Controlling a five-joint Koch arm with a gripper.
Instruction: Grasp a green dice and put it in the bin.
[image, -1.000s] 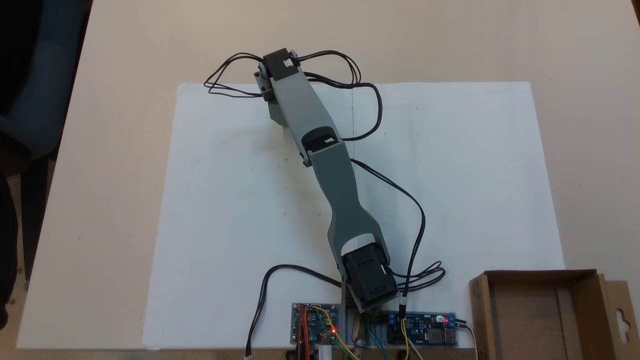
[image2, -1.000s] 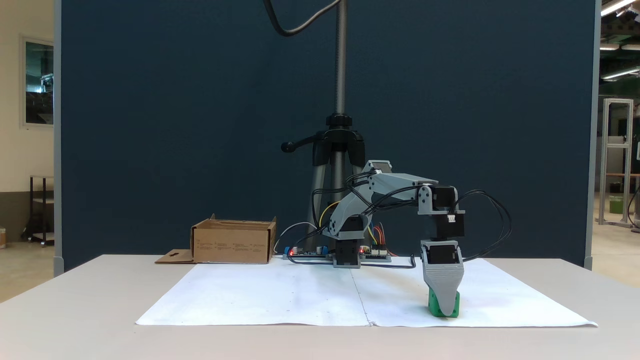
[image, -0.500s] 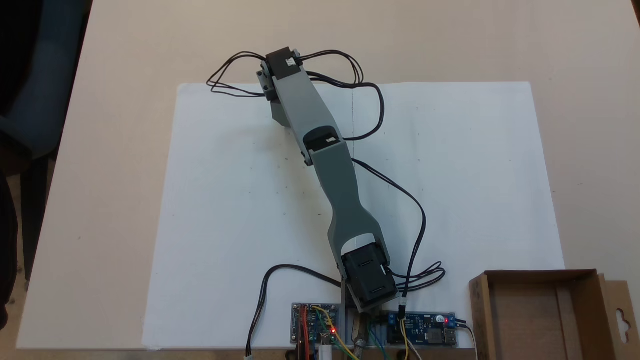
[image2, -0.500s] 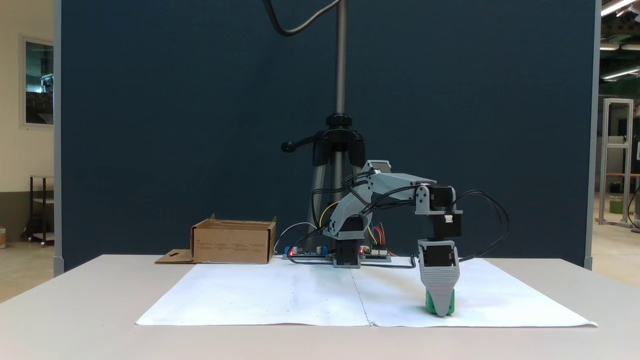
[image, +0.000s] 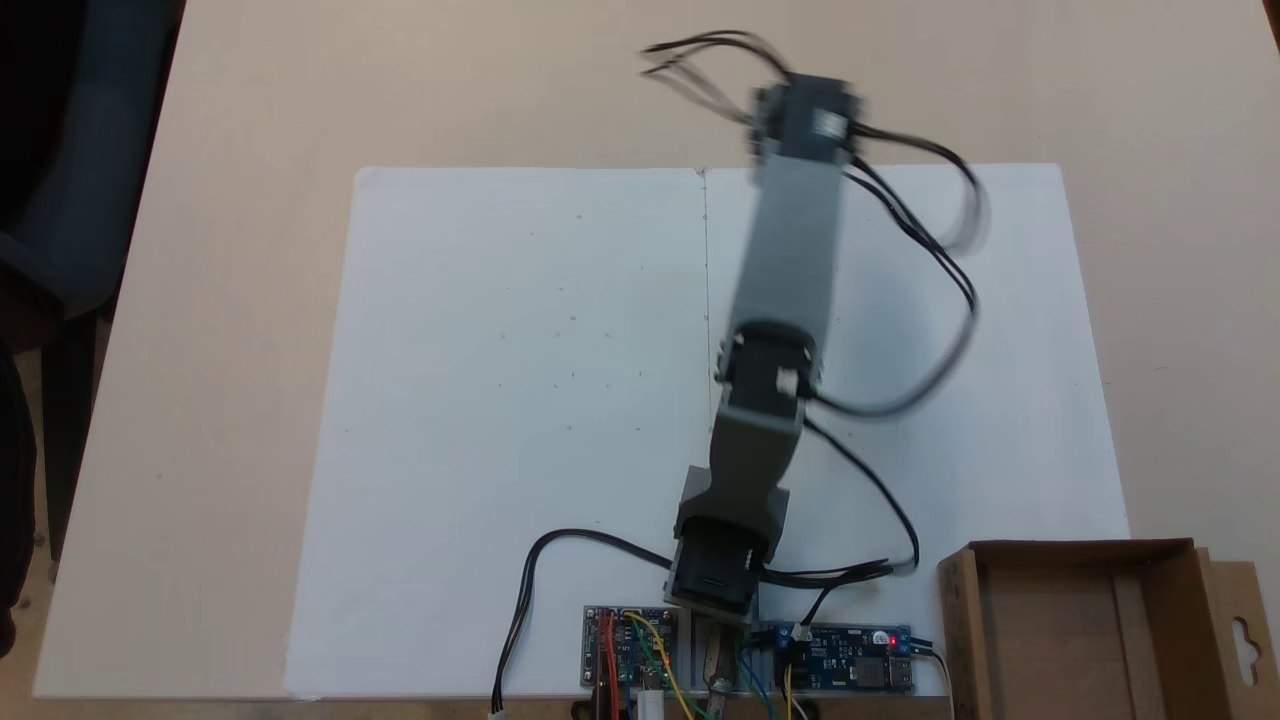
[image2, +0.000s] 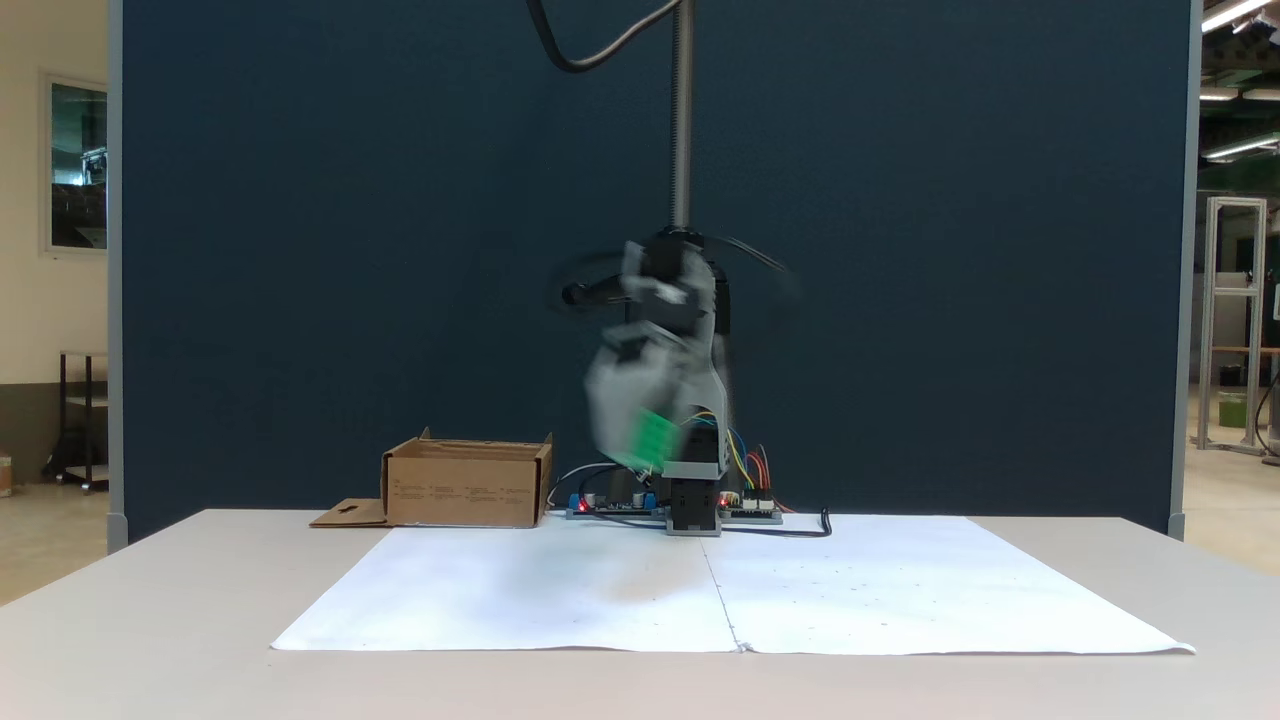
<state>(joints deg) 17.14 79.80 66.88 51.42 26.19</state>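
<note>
Pincer (image2: 640, 440) is a smeared blob in the front fixed view right now, but I can make out the green dice (image2: 655, 438) pinched in it, well clear of the table (image2: 150, 600) and hanging up in front of the arm's base. So the pincer's clamped on the dice; the blur hides exactly how the jaws sit around it.

Big change from half a second back: then the pincer was down on the white paper (image2: 500, 590) at the right side of that view with the dice sitting on the sheet. Now it's lifted and swung across toward the middle. In the top-down fixed view the arm (image: 790, 260) went from pointing at roughly 11 o'clock from its base to about 12, maybe a hair past, with the cables whipping behind it.

What that means: grab's done, lift's done, we're in the carry. My read is it's not halfway yet.

The bin (image: 1080, 620) sits off at about 3 o'clock from the base in the top-down view, so the arm has more swing to go that way. In the front view the bin (image2: 465, 485) is at the left, near the pincer but apart from it. Nothing in it that I can see. At this speed I'd worry about the dice slipping.
</note>
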